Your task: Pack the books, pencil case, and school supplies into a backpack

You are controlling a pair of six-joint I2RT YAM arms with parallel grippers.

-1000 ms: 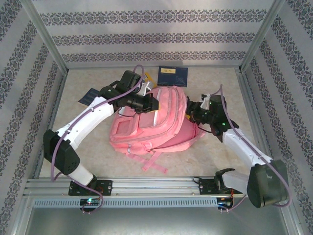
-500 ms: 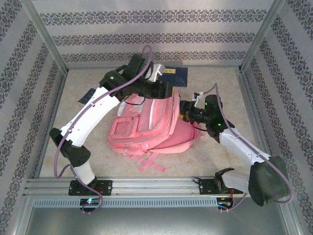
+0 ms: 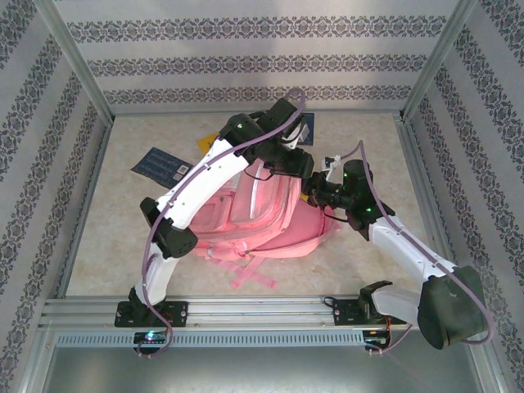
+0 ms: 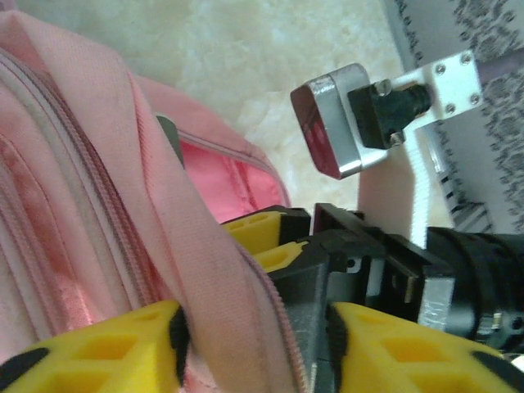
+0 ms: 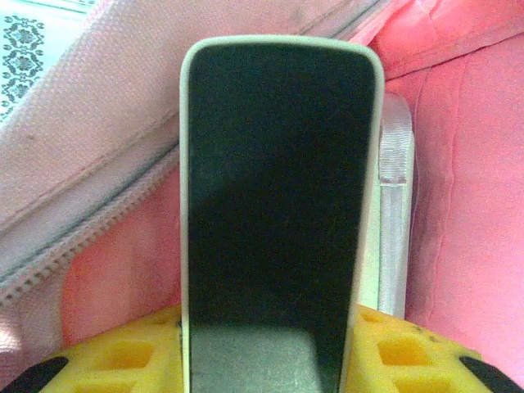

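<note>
Mostly, the left arm (image 3: 205, 176) hides the top of the backpack (image 3: 270, 219) from above. It reaches across the pink bag to its far right corner, where the left gripper (image 3: 296, 164) and the right gripper (image 3: 314, 191) crowd together and are hard to separate.

At the left wrist, the bag's zip edge (image 4: 233, 311) runs between the yellow fingers (image 4: 90, 348). It touches one finger, but I cannot tell whether the jaws pinch it. The right gripper's black body fills the space just beside it.

The right gripper clamps the black-and-white bar (image 5: 278, 180) upright between its fingers, inside the bag's opening with pink lining on both sides. The bar's lower end is cut off.

On the table (image 3: 106, 237), left of the bag, lies the dark blue patterned book (image 3: 157, 164). Its white label (image 3: 176, 171) is too small to read.
</note>
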